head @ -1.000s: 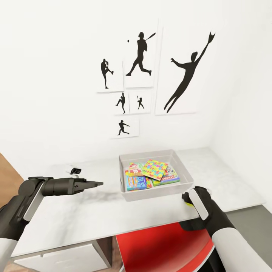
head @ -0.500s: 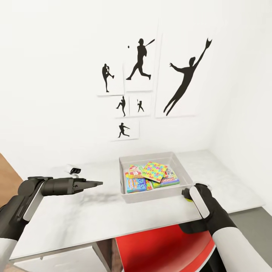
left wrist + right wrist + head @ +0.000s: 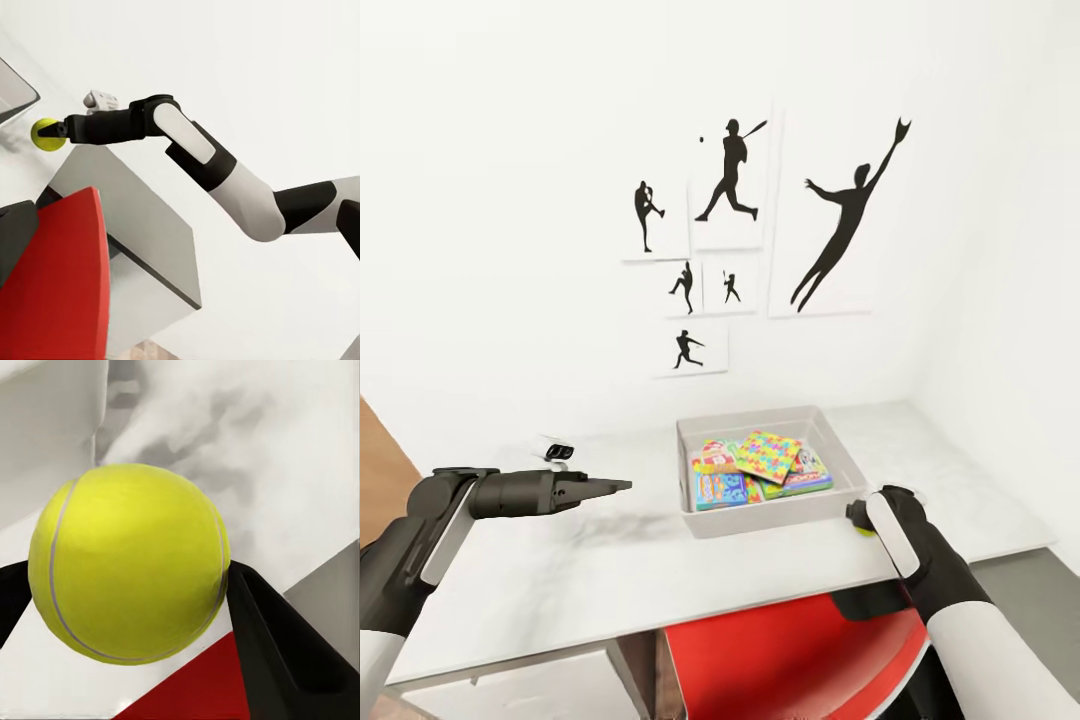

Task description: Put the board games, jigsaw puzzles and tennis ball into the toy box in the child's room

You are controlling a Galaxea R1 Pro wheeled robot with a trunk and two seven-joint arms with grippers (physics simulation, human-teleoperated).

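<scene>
**Tennis ball clamped in right gripper, just short of the tub**

Tennis ball (image 3: 127,574), small, plain yellow-green: pinched between the two black fingers of the right gripper (image 3: 857,518), one finger on each side, so it's firmly grasped. It hangs off the near right corner of the toy box, just outside the rim and over the table edge. My read: it's raised to rim height so it can clear the wall before release.

Toy box (image 3: 755,517), shallow light-grey plastic tub with sloped walls: sits mid-table. Inside, flat colourful board game boxes lie stacked and overlapping, with a bright multicoloured jigsaw square (image 3: 768,455) tilted on top. I can't count the items under that top layer. The ball looks like the last loose toy.

Left gripper (image 3: 622,486), black: hovers left of the toy box, above the table, well apart from it. Holds nothing; jaws are wide open. Probably parked there to stay out of the way.

Table (image 3: 590,580), long pale grey-white top: the small white-and-black object left of the tub is the left arm's wrist camera.

Behind the toy box, black baseball-player silhouette pictures (image 3: 732,172) hang on the white wall.
</scene>
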